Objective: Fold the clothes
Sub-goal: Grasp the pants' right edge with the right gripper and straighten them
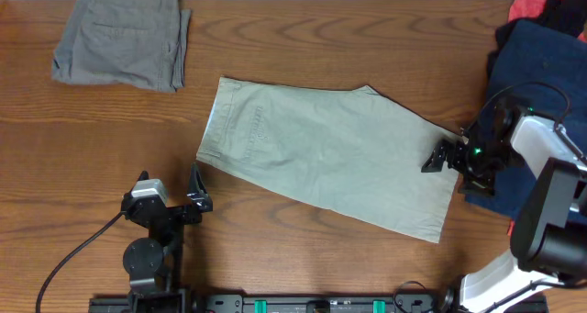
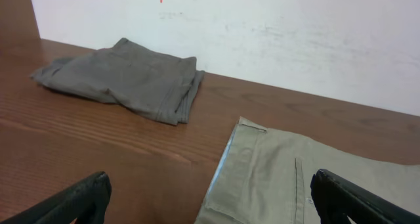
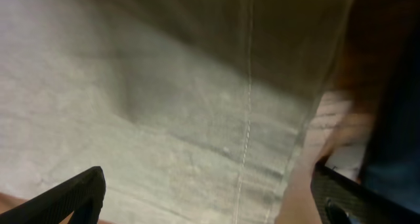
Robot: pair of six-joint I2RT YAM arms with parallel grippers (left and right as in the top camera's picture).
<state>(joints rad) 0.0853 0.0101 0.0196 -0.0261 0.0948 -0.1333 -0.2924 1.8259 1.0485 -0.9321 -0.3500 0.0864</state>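
Observation:
Light khaki shorts [image 1: 321,152] lie flat, folded lengthwise, across the middle of the table, waistband to the left. My left gripper [image 1: 194,192] is open and empty just below the waistband corner, which shows in the left wrist view [image 2: 275,178]. My right gripper [image 1: 442,157] is open, low over the shorts' hem end at the right; the right wrist view shows the khaki cloth [image 3: 184,119] and its edge between the fingers, blurred. A grey folded garment [image 1: 122,38] sits at the back left and shows in the left wrist view [image 2: 125,76].
A dark navy garment [image 1: 541,65] lies at the right edge under my right arm, with a pile of red and dark clothes [image 1: 550,5] at the back right corner. A white wall [image 2: 262,33] stands behind the table.

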